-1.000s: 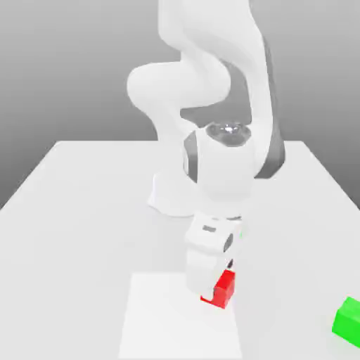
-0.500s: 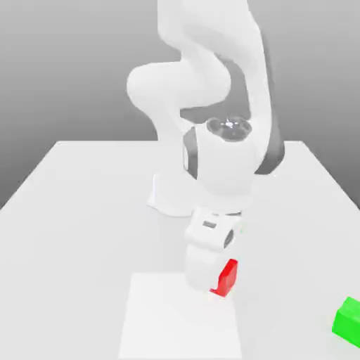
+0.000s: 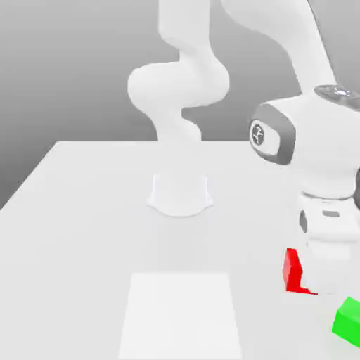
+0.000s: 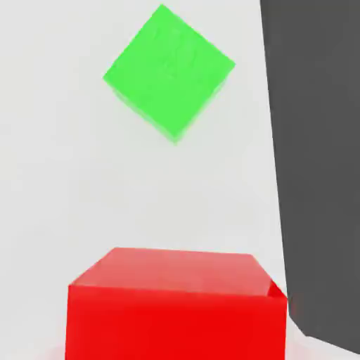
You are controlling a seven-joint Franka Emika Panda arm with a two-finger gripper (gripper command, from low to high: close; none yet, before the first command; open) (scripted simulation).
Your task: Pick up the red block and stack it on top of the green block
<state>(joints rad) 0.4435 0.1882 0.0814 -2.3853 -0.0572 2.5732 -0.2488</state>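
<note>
The red block (image 3: pixel 292 271) hangs above the table at the exterior view's right, held in my gripper (image 3: pixel 309 278), which is shut on it. In the hand view the red block (image 4: pixel 176 306) looms close. The green block (image 3: pixel 348 320) rests on the table at the exterior view's lower right corner, a little beyond and below the red one. The green block (image 4: pixel 169 68) lies on the white surface past the red block, apart from it. Much of the red block is hidden behind the hand in the exterior view.
A white square patch (image 3: pixel 181 313) marks the table (image 3: pixel 84 211) near its front. The arm's round base (image 3: pixel 180 193) stands at the table's middle back. The table's edge (image 4: pixel 271 140) runs close to the green block, with dark ground beyond.
The arm has swung from over the white patch to the exterior view's right, carrying the red block up and toward the green block.
</note>
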